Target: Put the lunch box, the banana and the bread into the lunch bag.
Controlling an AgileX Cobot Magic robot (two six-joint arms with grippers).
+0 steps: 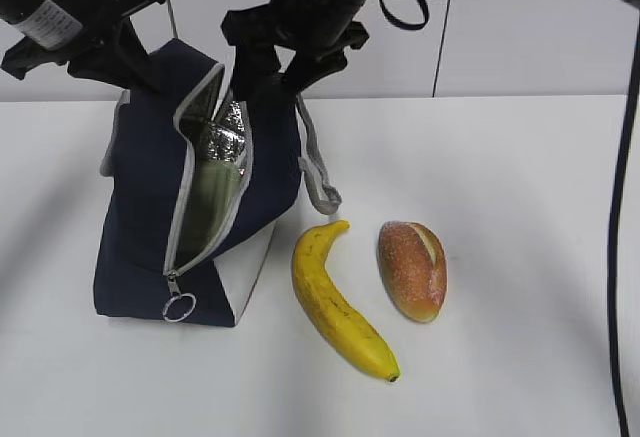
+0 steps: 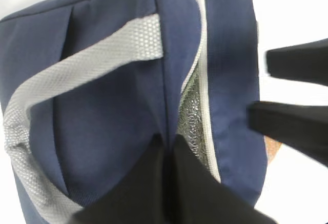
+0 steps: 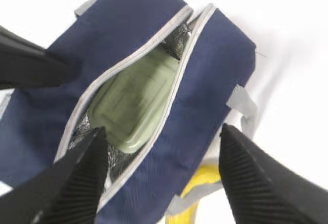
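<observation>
The navy lunch bag (image 1: 150, 197) stands at the left with its zipper open and foil lining showing. The sage-green lunch box (image 3: 136, 103) lies inside it and also shows through the opening in the exterior view (image 1: 212, 192). The banana (image 1: 338, 302) and the bread (image 1: 412, 269) lie on the table to the right of the bag. My left gripper (image 1: 148, 65) is shut on a fold of the bag's top fabric (image 2: 166, 141) next to the zipper. My right gripper (image 3: 163, 130) is open and empty above the bag's right side (image 1: 278, 75).
A grey strap handle (image 1: 320, 172) hangs off the bag's right side toward the banana. The metal ring pull (image 1: 179, 308) sits at the zipper's lower end. The white table (image 1: 520, 207) runs to a white wall behind. A black cable (image 1: 615, 257) hangs at the far right.
</observation>
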